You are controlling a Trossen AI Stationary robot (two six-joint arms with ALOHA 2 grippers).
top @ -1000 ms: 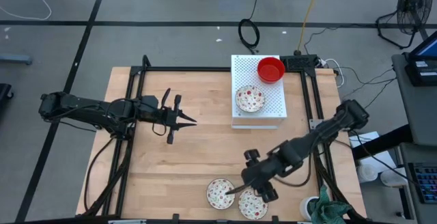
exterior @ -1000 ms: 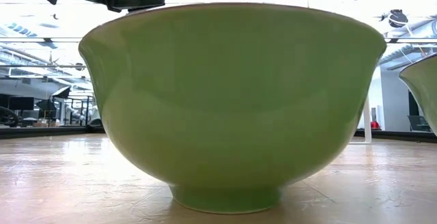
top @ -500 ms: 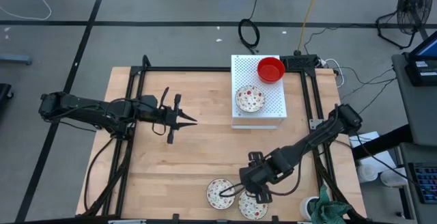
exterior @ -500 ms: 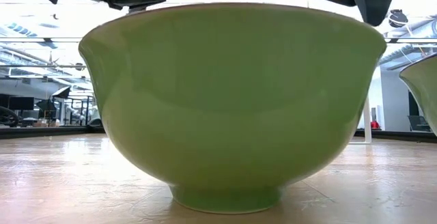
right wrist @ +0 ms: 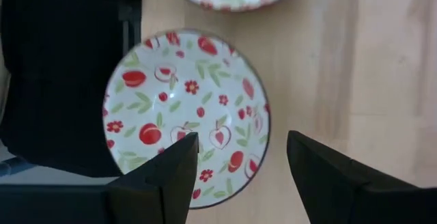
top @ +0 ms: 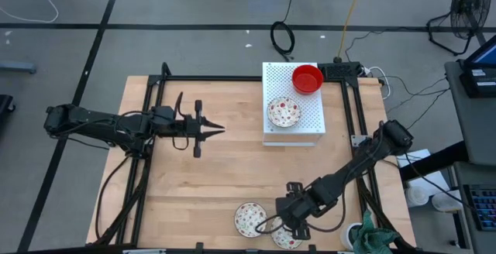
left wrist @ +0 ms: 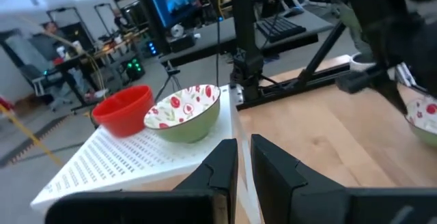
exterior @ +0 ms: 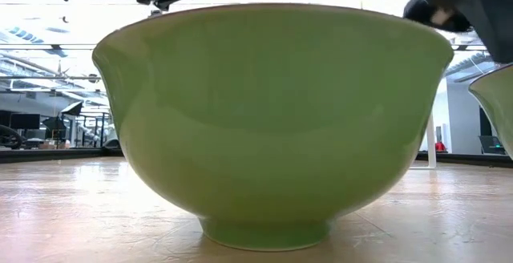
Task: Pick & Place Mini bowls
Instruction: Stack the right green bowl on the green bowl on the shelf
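Two floral mini bowls stand on their bases near the table's front edge: one (top: 249,217) in plain sight, the other (right wrist: 188,118) mostly under my right gripper (top: 280,224). That gripper (right wrist: 239,166) points steeply down and is open; one finger hangs over the bowl's inside and the other outside its rim. The nearest bowl's green outer wall (exterior: 264,119) fills the low view. A red mini bowl (top: 308,78) and a floral one (top: 284,112) sit on the white perforated board (top: 293,134). My left gripper (top: 211,128) hovers level over the table's left half, shut and holding nothing (left wrist: 243,162).
The board stands at the table's far right. A black frame rail (top: 358,130) runs along the table's right side, and a green cloth (top: 372,238) lies off the near right corner. Bare wood (top: 217,176) lies between the two arms. Cables and a fan show beyond the far edge.
My right gripper has gone down and toward the table's near edge, rolling about its axis. It now stands over the right-hand floral bowl at the front and has stayed open. My left gripper has kept its place and turned its fingertips slightly toward the far edge.
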